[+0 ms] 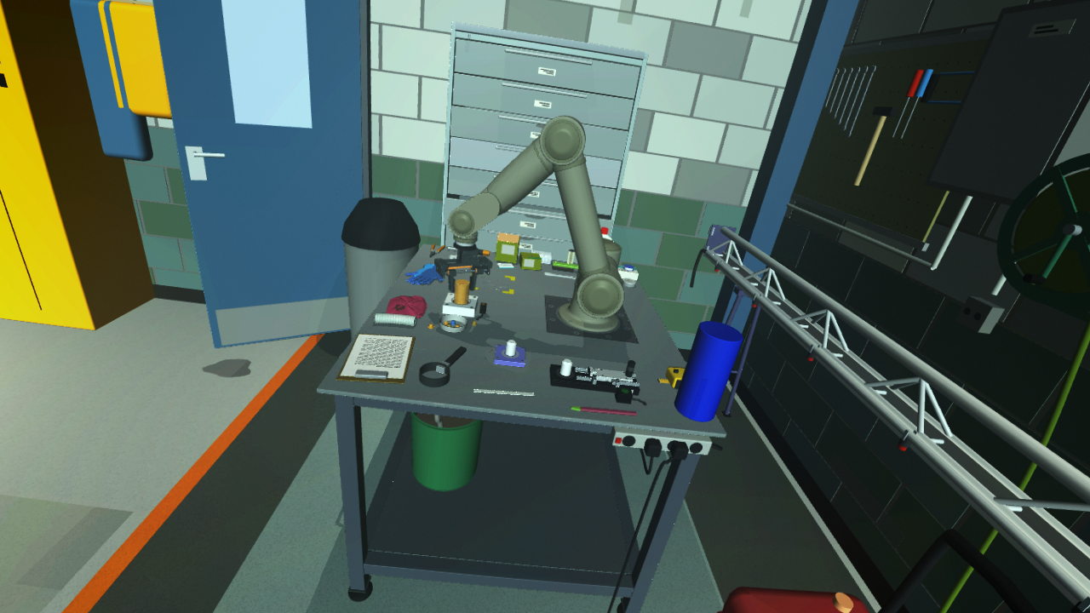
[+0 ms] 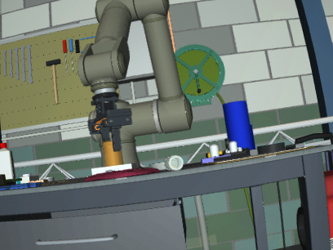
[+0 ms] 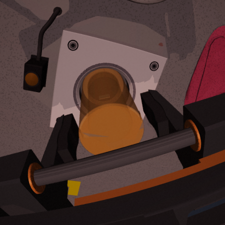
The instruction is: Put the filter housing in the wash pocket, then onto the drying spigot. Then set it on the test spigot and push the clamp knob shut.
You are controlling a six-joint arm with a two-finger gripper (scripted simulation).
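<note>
On the left half of the table the amber, translucent filter housing [image 1: 462, 291] [image 2: 112, 152] [image 3: 110, 117] stands upright in the round wash pocket of a white block [image 1: 460, 308] [image 3: 105, 75]. My gripper [image 1: 463, 276] [image 2: 111, 141] [image 3: 110, 122] is straight above the block with a finger on each side of the housing's upper part, and it is open and holds nothing. Nearer the front edge stand the drying spigot on its blue base [image 1: 511, 352] and the test spigot [image 1: 566, 367] on a black fixture, whose clamp knob [image 1: 630, 367] sits at the right end.
Behind the table stand a grey drawer cabinet [image 1: 543, 129] and a bin [image 1: 379, 244]. A red cloth [image 1: 406, 306] [image 3: 207, 75] lies left of the block. A small black sensor [image 3: 34, 75] sits beside the block. A clipboard [image 1: 376, 356], magnifier [image 1: 440, 370] and tall blue cylinder [image 1: 707, 370] line the front.
</note>
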